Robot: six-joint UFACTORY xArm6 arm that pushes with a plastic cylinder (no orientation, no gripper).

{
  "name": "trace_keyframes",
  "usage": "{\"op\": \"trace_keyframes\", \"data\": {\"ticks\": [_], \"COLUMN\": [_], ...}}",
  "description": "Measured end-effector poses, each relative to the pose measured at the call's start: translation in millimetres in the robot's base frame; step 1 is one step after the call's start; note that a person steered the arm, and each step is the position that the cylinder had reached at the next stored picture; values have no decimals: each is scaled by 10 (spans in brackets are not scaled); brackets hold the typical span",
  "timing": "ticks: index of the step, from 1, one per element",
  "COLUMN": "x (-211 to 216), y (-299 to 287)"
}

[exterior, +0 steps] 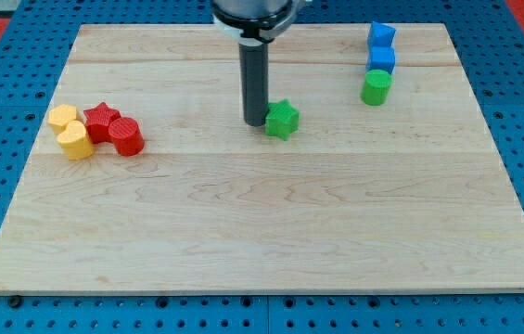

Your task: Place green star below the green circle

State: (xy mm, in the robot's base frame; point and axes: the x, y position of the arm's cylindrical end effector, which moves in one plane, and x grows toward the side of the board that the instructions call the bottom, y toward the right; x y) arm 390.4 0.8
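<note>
Pale wooden board (243,232) on blue pegboard (2,93). My tip (254,122) touches green star (282,119) on its left, mid-board. Green circle (376,88) sits upper right under two blue blocks (381,48). No fingers: bare rod.

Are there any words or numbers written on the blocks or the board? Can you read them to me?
No, there is nothing to read here.
The wooden board is plain.
The green star, beside my tip, has no marks.
The green circle, blue blocks, red blocks and yellow blocks are plain too.
</note>
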Motion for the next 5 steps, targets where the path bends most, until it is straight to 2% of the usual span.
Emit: {"op": "trace_keyframes", "data": {"ticks": [5], "x": [102], "y": [876]}}
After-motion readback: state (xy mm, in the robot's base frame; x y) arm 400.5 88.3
